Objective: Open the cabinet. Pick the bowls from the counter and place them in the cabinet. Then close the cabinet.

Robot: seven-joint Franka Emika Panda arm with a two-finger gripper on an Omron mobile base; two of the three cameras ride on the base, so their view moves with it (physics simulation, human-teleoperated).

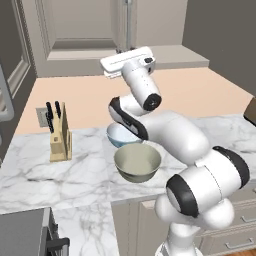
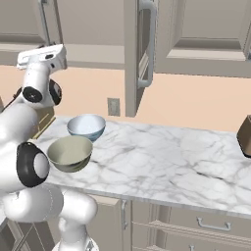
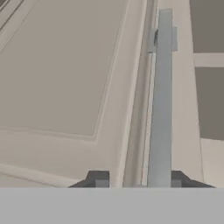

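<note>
Since the cabinet must be opened before anything is loaded, the tool (image 3: pixel 136 180) is raised to the left door (image 3: pixel 57 65) and lined up w/ its long vertical bar handle (image 3: pixel 159 109). In the hand view the bar is seen running up between the two tips, closer to one tip than the other, w/ a gap left on the far side. The jaws are thus judged part-open and astride the bar, not clamped; nothing is held.

In the right base view the other door (image 2: pixel 131 59) is seen swung out, edge-on to the camera, so that half is prob. done and the step in hand is taken to be the 2nd door.

Both bowls are left on the counter, just below the cabinet: pale blue-white bowl (image 2: pixel 86 126) at the back, olive-beige bowl (image 2: pixel 70 153) just in front, almost touching. Both are upright, rims up, so a rim pinch is allowed later. Neither has been placed inside yet.
</note>
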